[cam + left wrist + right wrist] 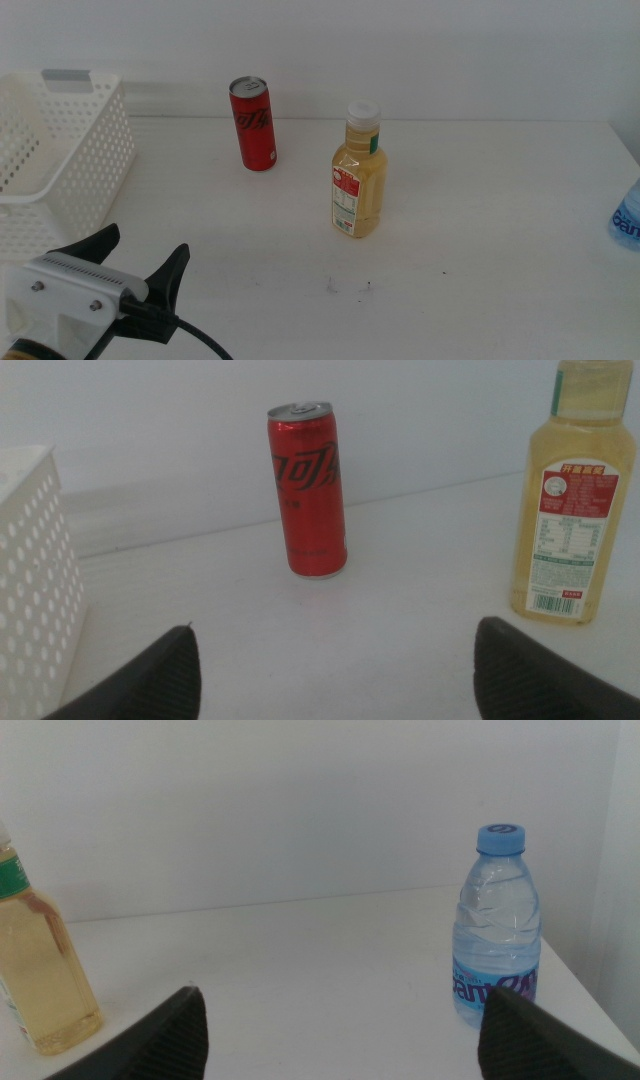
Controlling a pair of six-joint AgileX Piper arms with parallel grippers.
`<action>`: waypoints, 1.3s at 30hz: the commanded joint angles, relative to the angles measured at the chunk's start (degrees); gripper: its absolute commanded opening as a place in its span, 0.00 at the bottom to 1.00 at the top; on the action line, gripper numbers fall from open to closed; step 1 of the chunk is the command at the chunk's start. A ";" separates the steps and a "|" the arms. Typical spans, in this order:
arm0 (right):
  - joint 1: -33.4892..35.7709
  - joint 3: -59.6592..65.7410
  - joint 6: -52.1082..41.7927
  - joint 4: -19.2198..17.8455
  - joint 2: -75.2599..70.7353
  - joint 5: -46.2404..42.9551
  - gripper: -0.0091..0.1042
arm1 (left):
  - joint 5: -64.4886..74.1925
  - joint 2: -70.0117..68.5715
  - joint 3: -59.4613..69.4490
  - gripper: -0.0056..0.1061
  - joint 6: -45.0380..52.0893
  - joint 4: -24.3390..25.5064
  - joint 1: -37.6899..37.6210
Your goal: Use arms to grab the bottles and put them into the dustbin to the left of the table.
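Note:
A slim red soda can [253, 124] stands upright toward the back of the white table [480, 270]; the left wrist view shows the can [308, 491] ahead, between the jaws. The yellow juice bottle [358, 171] with a white cap stands at mid table, and the bottle [572, 500] shows beside the can. My left gripper [138, 257] is open near the front left, with nothing between its fingers, well short of the can. A small clear water bottle [627, 214] stands at the right edge. My right gripper [340, 1030] is open, with the water bottle [498, 925] and juice bottle [40, 980] ahead of it.
The white perforated dustbin [60, 160] with a grey strip on its rim stands at the left, its wall [35, 580] close beside my left gripper. A plain white wall runs behind the table. A few dark specks [350, 287] mark the tabletop.

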 commanded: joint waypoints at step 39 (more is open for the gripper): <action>-0.30 0.22 -0.08 -0.54 -0.27 -0.26 0.88 | 16.56 48.25 -63.54 0.89 -18.46 28.57 12.07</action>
